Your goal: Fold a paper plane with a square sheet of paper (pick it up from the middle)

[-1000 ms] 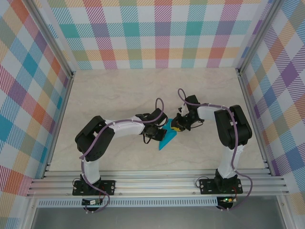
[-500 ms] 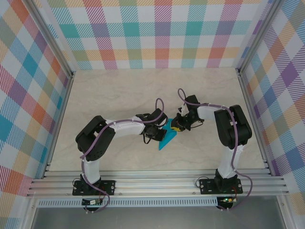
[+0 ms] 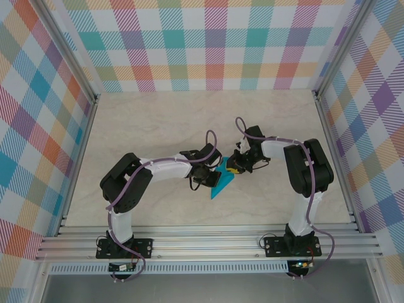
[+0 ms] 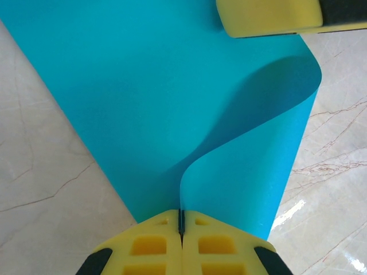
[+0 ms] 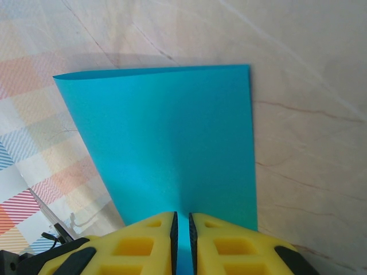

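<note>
While pinched, paper [image 4: 172, 103] seemingly bridges left tool [image 4: 181, 228] and right tool [image 5: 182, 222].

Seen from above: a pale marble-look tabletop [image 3: 158, 126], boxed in left, back & right by pastel plaid walls [image 3: 208, 44]. We note aluminium posts [image 3: 68, 53] at the back corners, aluminium rails [image 3: 208, 243] along the near edge, and even, soft light.

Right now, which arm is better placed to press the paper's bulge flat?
Probably the left: the left gripper pinches the paper right at the bulging curl, while the right gripper is part open over a flat part and could anchor it.
</note>
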Robot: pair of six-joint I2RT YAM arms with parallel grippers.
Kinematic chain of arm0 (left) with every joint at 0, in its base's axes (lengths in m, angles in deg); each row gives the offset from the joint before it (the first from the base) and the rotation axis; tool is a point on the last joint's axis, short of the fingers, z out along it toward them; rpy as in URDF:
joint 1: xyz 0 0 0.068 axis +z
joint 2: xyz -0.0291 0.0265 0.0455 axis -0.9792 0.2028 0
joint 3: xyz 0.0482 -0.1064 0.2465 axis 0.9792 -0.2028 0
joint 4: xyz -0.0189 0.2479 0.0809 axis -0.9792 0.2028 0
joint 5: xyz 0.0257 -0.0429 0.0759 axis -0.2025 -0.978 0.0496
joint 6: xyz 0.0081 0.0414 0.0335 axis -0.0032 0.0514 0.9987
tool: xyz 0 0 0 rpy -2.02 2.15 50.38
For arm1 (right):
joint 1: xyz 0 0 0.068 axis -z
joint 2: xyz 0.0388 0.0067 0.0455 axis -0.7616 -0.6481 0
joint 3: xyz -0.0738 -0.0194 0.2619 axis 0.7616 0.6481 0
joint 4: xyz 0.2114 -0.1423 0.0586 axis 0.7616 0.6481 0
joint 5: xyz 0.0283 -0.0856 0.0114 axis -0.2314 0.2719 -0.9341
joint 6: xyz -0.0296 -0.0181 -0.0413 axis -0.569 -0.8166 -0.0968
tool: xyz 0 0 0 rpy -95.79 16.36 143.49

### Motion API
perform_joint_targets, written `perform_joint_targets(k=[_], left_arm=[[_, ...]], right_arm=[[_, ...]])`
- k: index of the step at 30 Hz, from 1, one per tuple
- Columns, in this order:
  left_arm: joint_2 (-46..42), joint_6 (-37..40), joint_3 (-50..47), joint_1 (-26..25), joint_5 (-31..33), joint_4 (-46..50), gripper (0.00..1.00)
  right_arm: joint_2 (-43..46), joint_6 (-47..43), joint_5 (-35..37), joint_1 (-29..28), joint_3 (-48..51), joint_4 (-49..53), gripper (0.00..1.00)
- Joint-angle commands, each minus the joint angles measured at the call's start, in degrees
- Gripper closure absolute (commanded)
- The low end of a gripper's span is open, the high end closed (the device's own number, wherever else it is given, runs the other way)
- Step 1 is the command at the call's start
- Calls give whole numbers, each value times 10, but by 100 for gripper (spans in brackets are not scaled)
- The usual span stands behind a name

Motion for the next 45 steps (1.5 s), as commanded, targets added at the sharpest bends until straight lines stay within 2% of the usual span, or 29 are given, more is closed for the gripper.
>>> perform_joint_targets(k=[1, 10, 28, 33, 38, 43, 45], left_arm=[[-10, -8, -1, 4, 2, 7, 98], [-7, -5, -2, 4, 31, 8, 99], [25, 11, -4, 3, 13, 4, 100], [25, 11, -15, 4, 8, -4, 100], [30, 9, -18, 4, 2, -8, 100], [31, 5, -17, 4, -1, -12, 100], [31, 6, -17, 3, -1, -12, 100]], right_arm=[[-28, -8, 41, -2, 3, 20, 83], [-29, -8, 41, -2, 3, 19, 83], [-12, 1, 29, -3, -9, 19, 80], [43, -3, 61, -3, -23, 43, 74], [121, 3, 134, -1, -7, 64, 66], [212, 19, 171, 0, 49, 42, 66], [263, 38, 169, 0, 90, 6, 71]])
